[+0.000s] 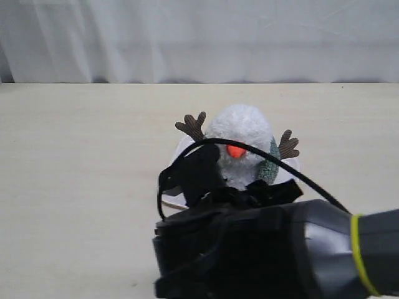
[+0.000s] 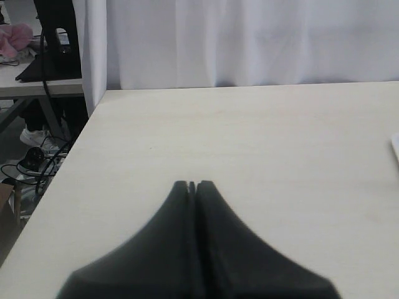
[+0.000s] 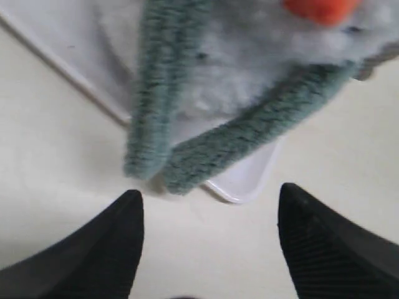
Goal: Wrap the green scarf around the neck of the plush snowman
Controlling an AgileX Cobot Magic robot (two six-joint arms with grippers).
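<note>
The plush snowman (image 1: pixel 242 128) sits mid-table on a white tray, with an orange nose (image 1: pixel 236 151) and brown twig arms. The green scarf (image 1: pixel 270 163) shows beside its head in the exterior view. In the right wrist view both scarf ends (image 3: pixel 206 134) hang down across the white body (image 3: pixel 230 68) and rest over the tray's edge. My right gripper (image 3: pixel 209 198) is open just short of those ends, with bare table between its fingers. The right arm hides the snowman's lower body and neck in the exterior view. My left gripper (image 2: pixel 192 185) is shut over bare table, holding nothing.
A white tray (image 3: pixel 249 180) lies under the snowman. A white curtain (image 1: pixel 199 37) hangs behind the table. The left wrist view shows the table's side edge (image 2: pixel 75 140), with cables and furniture on the floor beyond it.
</note>
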